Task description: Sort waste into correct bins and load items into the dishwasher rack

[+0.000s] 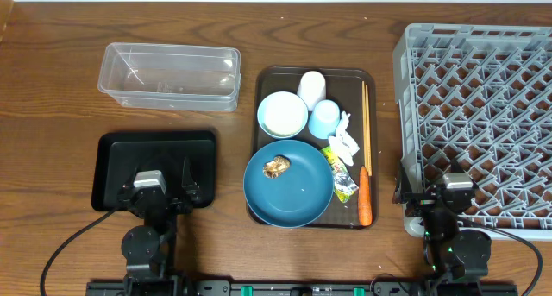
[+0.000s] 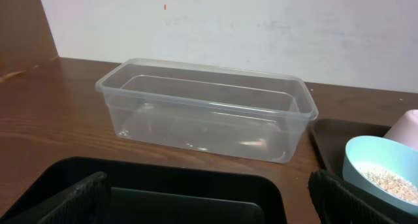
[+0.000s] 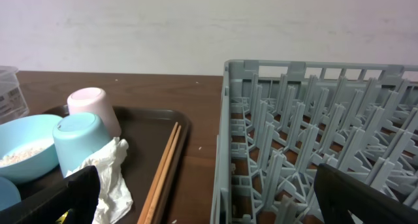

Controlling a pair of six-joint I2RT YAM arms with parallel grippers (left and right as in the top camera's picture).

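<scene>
The dark-blue plate (image 1: 287, 184) holds a brown food lump (image 1: 277, 166) on the brown serving tray (image 1: 267, 78). Beside it are the pale bowl (image 1: 282, 114) with rice (image 2: 390, 179), the white cup (image 1: 311, 86), the light-blue cup (image 1: 325, 118), a tissue (image 1: 346, 141), a foil wrapper (image 1: 341, 173), a carrot (image 1: 365, 195) and chopsticks (image 1: 366, 115). The clear tub (image 1: 169, 75) and black tray (image 1: 155, 154) lie left. The grey rack (image 1: 477, 115) is right. My left gripper (image 1: 155, 192) is open over the black tray. My right gripper (image 1: 440, 201) is open at the rack's near-left corner.
The wooden table stretches out in front of both arm bases. Cables trail from each gripper. In the right wrist view the rack wall (image 3: 225, 139) stands close on the right, with the chopsticks (image 3: 163, 168) and tissue (image 3: 108, 175) on the left.
</scene>
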